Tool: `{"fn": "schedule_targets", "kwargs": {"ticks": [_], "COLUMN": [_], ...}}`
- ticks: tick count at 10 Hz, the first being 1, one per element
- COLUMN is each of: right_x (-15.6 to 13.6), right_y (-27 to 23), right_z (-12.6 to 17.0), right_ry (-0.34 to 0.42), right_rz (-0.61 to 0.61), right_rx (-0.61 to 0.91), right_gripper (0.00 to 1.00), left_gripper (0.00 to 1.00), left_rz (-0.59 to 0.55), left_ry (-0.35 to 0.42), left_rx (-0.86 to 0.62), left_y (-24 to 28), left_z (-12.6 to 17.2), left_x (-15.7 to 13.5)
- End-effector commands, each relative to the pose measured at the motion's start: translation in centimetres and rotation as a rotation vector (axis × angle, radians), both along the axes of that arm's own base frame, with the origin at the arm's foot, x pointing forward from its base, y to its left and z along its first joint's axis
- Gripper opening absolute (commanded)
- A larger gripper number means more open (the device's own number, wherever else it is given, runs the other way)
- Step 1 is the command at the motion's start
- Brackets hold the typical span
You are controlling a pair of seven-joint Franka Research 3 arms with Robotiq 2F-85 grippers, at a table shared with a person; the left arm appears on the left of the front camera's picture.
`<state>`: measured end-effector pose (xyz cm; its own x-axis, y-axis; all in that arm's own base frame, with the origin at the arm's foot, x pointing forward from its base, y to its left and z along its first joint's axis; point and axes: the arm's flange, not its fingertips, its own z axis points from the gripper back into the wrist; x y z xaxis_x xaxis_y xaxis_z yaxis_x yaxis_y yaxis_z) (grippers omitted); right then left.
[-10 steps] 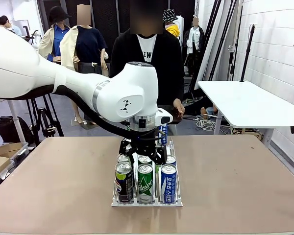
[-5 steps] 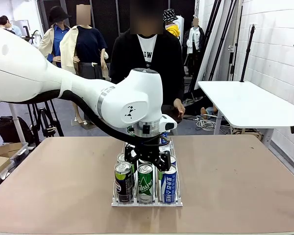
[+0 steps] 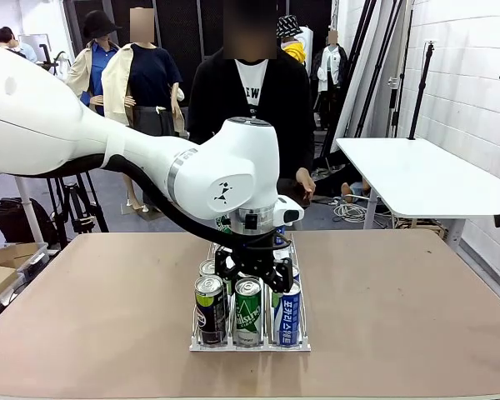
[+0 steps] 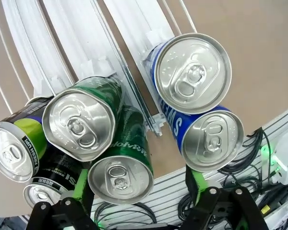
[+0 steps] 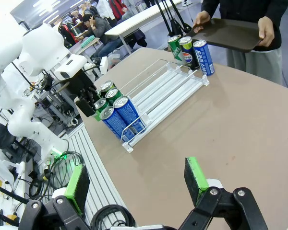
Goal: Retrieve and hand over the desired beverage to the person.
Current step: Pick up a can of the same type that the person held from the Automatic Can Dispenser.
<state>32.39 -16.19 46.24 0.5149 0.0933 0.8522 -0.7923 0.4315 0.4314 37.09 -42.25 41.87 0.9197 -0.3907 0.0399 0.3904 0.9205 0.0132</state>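
The left hand point(image 3: 251, 277) hangs low over the near end of the clear three-lane rack point(image 5: 165, 86). Its jaws are wide and set on either side of the front green can point(image 4: 120, 178) in the middle lane. The pads point(image 4: 81, 184) stand beside the can with a gap showing on one side, so nothing is gripped yet. The right hand point(image 5: 134, 165) hovers well apart over bare tabletop point(image 3: 400, 292), jaws wide and empty.

Judged from this, the task is in its early part. A can seems to have been picked out, but closing on it, lifting it out and carrying it across are all left. Which drink is wanted the pictures do not tell. The person point(image 3: 250, 100) stands at the far side holding a dark tray point(image 5: 230, 33) in both hands, which looks like the place for the delivery.

The rack lies lengthwise on the tabletop. At its near end each lane holds two cans, one behind the other:
- black-and-green cans point(image 3: 210, 304) in the robot's left lane
- green cans in the middle lane
- blue cans point(image 3: 287, 315) in the right lane

One pad stands close to the front blue can, so that neighbour could be nudged. At the far end stand three more cans point(image 5: 188, 48), a green, a Pepsi and a blue, near the tray.
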Motion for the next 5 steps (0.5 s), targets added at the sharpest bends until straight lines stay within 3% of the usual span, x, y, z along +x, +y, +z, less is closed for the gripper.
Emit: {"fn": "schedule_targets", "kwargs": {"ticks": [1,5], "right_x": [0.08,0.08], "right_y": [0.1,0.1], "right_z": [0.07,0.07], "right_ry": [-0.006,-0.006], "right_rz": [0.001,0.001], "right_rx": [0.015,0.015], "right_gripper": [1.0,1.0], "left_gripper": [0.92,0.51], "left_rz": [0.033,0.025], "left_ry": [-0.028,-0.052], "left_rx": [-0.017,-0.038], "left_y": [0.0,0.33], "left_z": [-0.52,-0.82], "left_x": [0.25,0.96]}}
